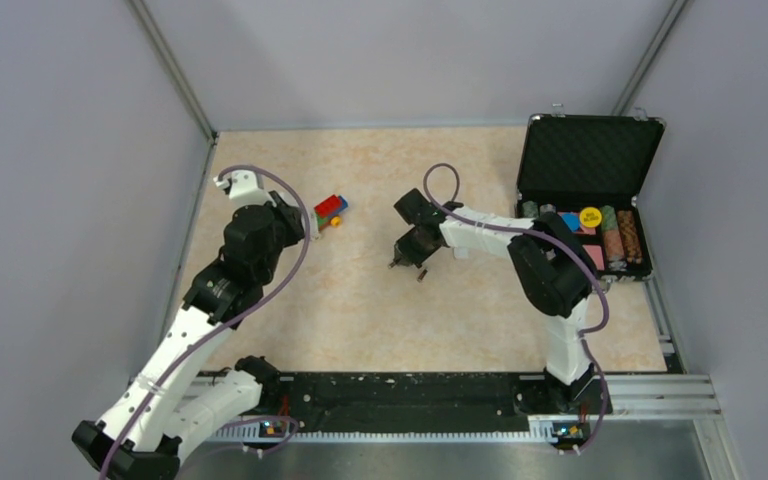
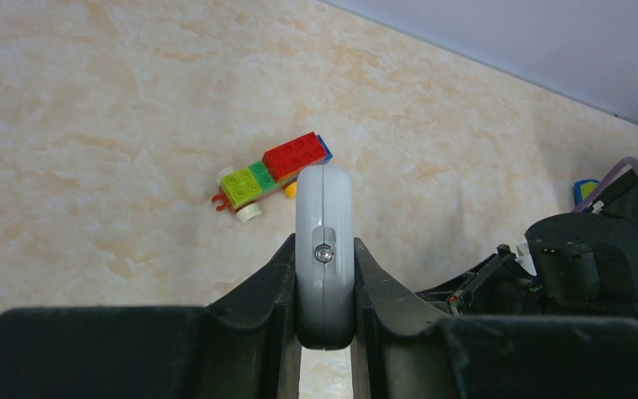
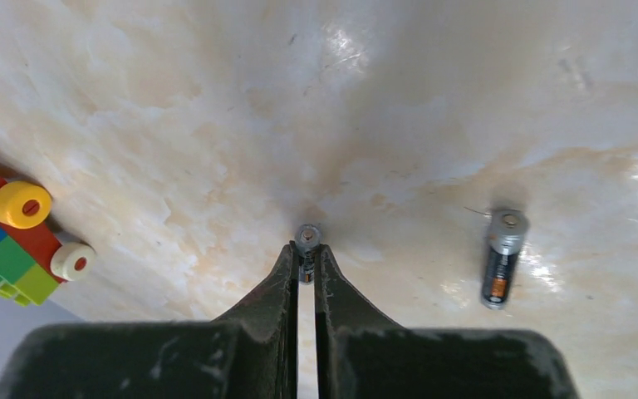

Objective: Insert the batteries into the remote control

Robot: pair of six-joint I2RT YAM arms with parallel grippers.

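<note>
My left gripper (image 2: 324,243) is shut on the remote control (image 2: 324,199), a light-grey handset held edge-on and upright between the fingers, its narrow side with a small screw facing the camera. From above, the left gripper (image 1: 303,226) sits at the table's left, beside the toy train. My right gripper (image 3: 306,253) is shut on one battery (image 3: 307,238), pinched at the fingertips with its metal end showing, down at the tabletop. The other battery (image 3: 501,259), dark with a silver end, lies on the table right of those fingers. In the top view the right gripper (image 1: 402,260) is mid-table, with the loose battery (image 1: 421,275) beside it.
A colourful toy-brick train (image 1: 330,211) stands on the table just beyond the remote (image 2: 272,172). An open black case (image 1: 585,200) with chips and cards sits at the right edge. Grey walls close in the left, back and right sides.
</note>
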